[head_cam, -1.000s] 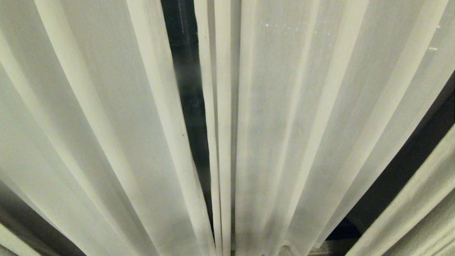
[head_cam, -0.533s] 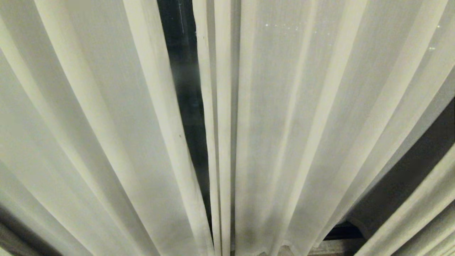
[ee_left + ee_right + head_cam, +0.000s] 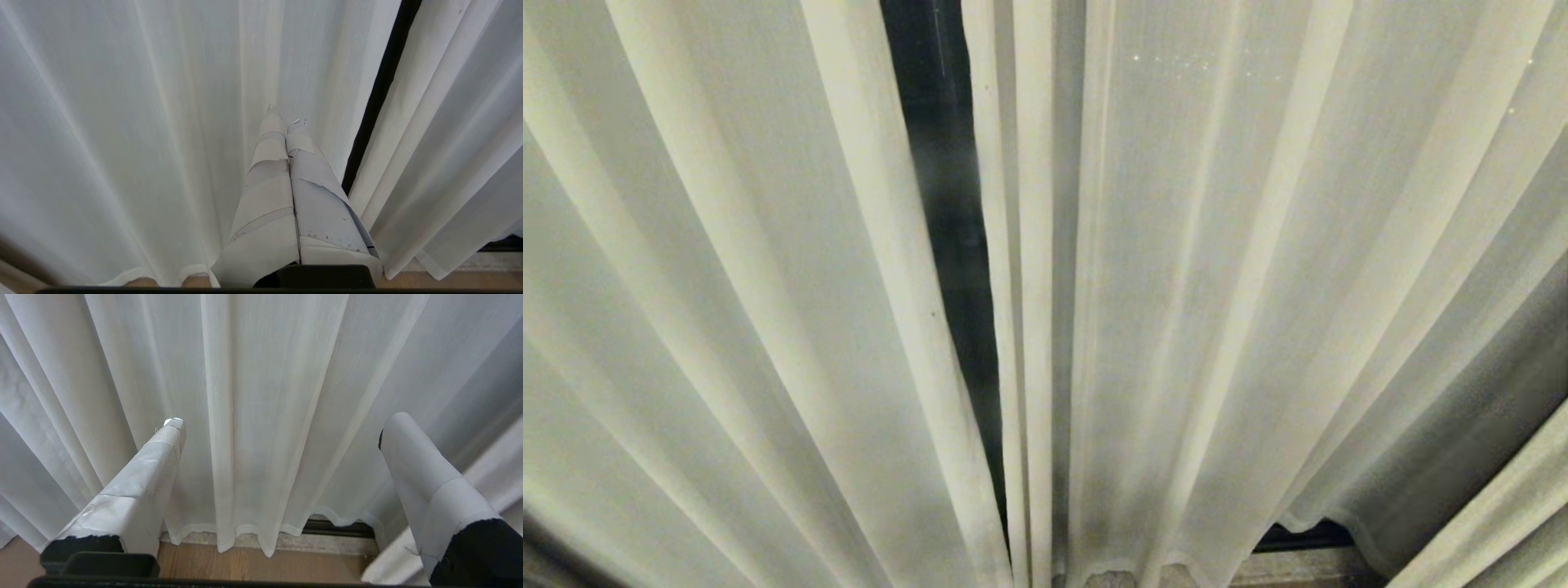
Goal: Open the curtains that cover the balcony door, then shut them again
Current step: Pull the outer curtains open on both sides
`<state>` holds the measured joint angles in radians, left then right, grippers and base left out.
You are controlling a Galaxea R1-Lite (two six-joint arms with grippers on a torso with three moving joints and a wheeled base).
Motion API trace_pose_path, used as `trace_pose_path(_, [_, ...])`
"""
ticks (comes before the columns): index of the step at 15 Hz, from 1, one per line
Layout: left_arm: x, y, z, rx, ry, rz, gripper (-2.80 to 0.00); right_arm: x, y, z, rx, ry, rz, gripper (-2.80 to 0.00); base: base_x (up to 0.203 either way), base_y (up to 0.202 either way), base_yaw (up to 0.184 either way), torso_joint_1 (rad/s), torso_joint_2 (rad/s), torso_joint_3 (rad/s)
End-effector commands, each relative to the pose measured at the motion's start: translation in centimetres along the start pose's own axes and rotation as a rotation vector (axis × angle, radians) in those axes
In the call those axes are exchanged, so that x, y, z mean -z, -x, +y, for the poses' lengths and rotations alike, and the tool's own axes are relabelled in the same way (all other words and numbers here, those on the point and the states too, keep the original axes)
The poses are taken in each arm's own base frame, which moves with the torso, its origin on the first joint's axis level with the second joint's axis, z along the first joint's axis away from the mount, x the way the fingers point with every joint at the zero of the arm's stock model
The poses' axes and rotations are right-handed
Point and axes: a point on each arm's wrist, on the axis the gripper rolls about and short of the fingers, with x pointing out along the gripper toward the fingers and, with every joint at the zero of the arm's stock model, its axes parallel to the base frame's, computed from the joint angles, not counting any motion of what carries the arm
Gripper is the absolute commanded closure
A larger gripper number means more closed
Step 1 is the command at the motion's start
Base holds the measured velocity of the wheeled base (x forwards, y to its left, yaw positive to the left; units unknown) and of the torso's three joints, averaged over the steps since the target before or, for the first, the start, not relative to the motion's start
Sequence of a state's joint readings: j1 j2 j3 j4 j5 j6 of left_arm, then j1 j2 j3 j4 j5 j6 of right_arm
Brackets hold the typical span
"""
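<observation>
Two cream pleated curtains hang drawn across the view, a left panel [image 3: 727,286] and a right panel [image 3: 1217,286]. Between their hemmed edges a narrow slit shows the dark glass of the balcony door [image 3: 943,163]. Neither arm shows in the head view. In the left wrist view my left gripper [image 3: 286,119] is shut on nothing, its taped fingers pressed together and pointing at the left panel [image 3: 143,122], just beside the dark slit [image 3: 378,106]. In the right wrist view my right gripper [image 3: 286,430] stands wide open, with folds of the right panel [image 3: 261,416] hanging beyond its fingers.
Below the curtain hems lie a wooden floor [image 3: 245,565], a pale stone sill [image 3: 327,544] and the door's dark bottom track [image 3: 339,528]. That track also shows at the lower right of the head view [image 3: 1298,535].
In the head view the right panel's fabric has fallen across the dark wedge at the lower right, which is now mostly covered. The middle slit has hardly changed.
</observation>
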<state>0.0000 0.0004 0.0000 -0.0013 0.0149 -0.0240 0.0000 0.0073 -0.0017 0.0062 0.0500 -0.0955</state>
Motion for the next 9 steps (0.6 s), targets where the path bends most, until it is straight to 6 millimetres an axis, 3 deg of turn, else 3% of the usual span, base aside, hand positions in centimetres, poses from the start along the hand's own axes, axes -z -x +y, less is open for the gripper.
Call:
trace_pose_path(1, [0.0,0.0,0.0,0.0,0.001,-0.001,0.0,0.02,0.04,0.01,0.0,0.001,-0.006,-2.8,0.0,0.0,0.0,0.0,0.0,0.0])
trace_pose_path(2, [0.0,0.0,0.0,0.0,0.001,-0.001,0.0,0.02,0.04,0.01,0.0,0.0,-0.006,0.0,0.0,0.0,0.0,0.0,0.0,0.0])
trace_pose_path(9, [0.0,0.0,0.0,0.0,0.001,-0.001,0.0,0.02,0.04,0.01,0.0,0.011,-0.006,0.0,0.0,0.0,0.0,0.0,0.0,0.0])
